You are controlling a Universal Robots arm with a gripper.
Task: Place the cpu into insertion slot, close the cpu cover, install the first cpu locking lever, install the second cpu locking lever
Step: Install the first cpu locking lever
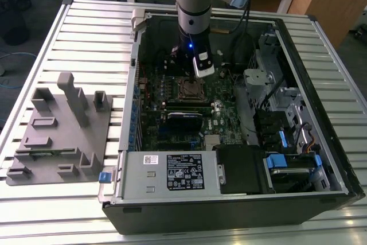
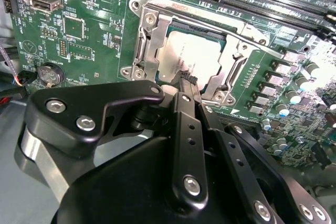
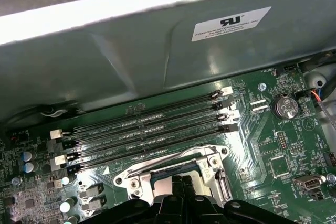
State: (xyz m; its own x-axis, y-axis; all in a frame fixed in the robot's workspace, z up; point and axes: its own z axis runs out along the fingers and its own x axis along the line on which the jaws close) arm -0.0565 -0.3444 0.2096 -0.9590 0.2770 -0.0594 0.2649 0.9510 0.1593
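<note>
Hovering with fingers pressed together, the claw point(image 2: 186, 80) has the cpu point(image 2: 191, 56) seated in the insertion slot point(image 2: 231, 77) just below its tips, a thin, stiff, fragile chip best gripped by its edges, I judge

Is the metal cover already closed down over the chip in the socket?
Yes, in the second wrist view the cpu cover lies flat around the cpu, whose grey top shows through its window.
</note>
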